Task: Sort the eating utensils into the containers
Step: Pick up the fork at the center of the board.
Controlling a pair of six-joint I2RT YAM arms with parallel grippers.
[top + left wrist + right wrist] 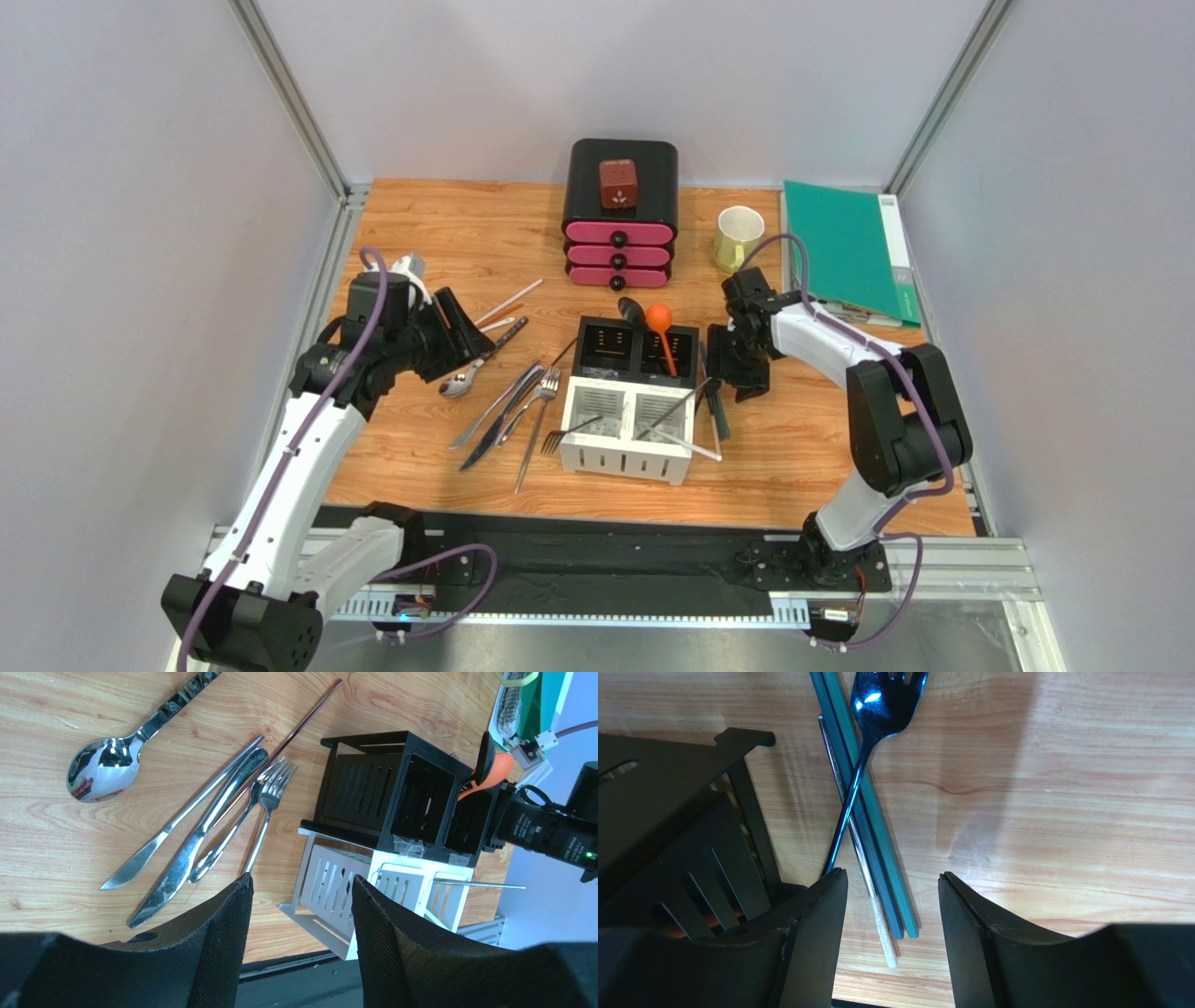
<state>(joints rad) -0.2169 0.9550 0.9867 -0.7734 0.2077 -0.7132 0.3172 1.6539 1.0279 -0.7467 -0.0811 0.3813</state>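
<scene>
Both hands are empty. The left hand (302,880) hangs over the left part of the bench (421,238) with its fingers spread wide and nothing between them. Below it on the wood is a loose bunch of silverware. A big spoon (105,766) lies off by itself. Next to it are two knives (186,857) and two forks (270,787), side by side and partly overlapping. A thin brownish chopstick (302,721) slants past the fork heads.

The caddy (631,399) sits mid-bench, black compartments at the back and white slotted ones at the front. An orange spoon (659,329) and a black spoon (631,310) stick up out of the black half. A silver piece (680,406) lies slanted across the right white compartment; I can't tell what kind it is. One more fork (551,437) sticks out of the caddy's left white compartment.

The right hand (892,875) is down low, just right of the caddy, with its fingers apart too and pinching nothing. Under it lies a dark-looking fork (885,703), crossed over a pair of teal chopsticks (878,833), plus a thin stick with a white tip (882,941). The fork's handle runs under one finger, right by the black caddy wall.

At the back of the bench are a black-and-pink drawer box (620,210), a pale mug (738,235) and a green folder (842,245).
</scene>
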